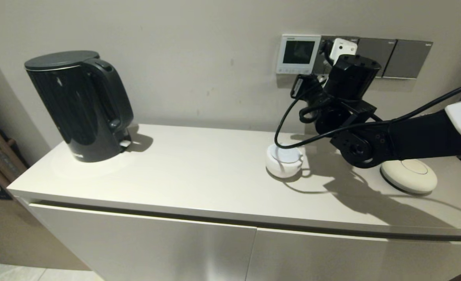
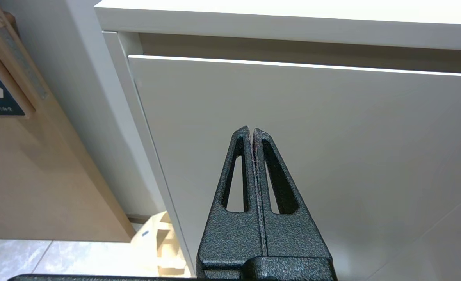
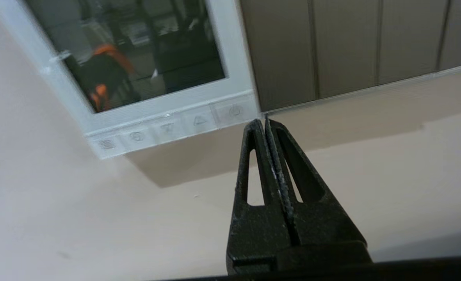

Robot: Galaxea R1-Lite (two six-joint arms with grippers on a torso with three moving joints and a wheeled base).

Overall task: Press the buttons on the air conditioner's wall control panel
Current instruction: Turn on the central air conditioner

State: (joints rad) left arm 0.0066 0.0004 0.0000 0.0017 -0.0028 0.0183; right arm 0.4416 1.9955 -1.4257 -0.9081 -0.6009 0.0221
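We saw a pale table [image 1: 199, 171] against a beige wall, carrying a black kettle [image 1: 80, 103] at left, a white cup [image 1: 284, 160] and a round white disc [image 1: 408, 175] at right. The wall control panel [image 1: 298, 54] hung above the cup, beside grey switch plates [image 1: 394, 57]. Our right end effector [image 3: 262, 121], fingers closed together, sat just beside the panel's lower corner, near its buttons [image 3: 168, 130]. Our left end effector [image 2: 251, 130], likewise closed, hung low before the cabinet door [image 2: 331, 136].
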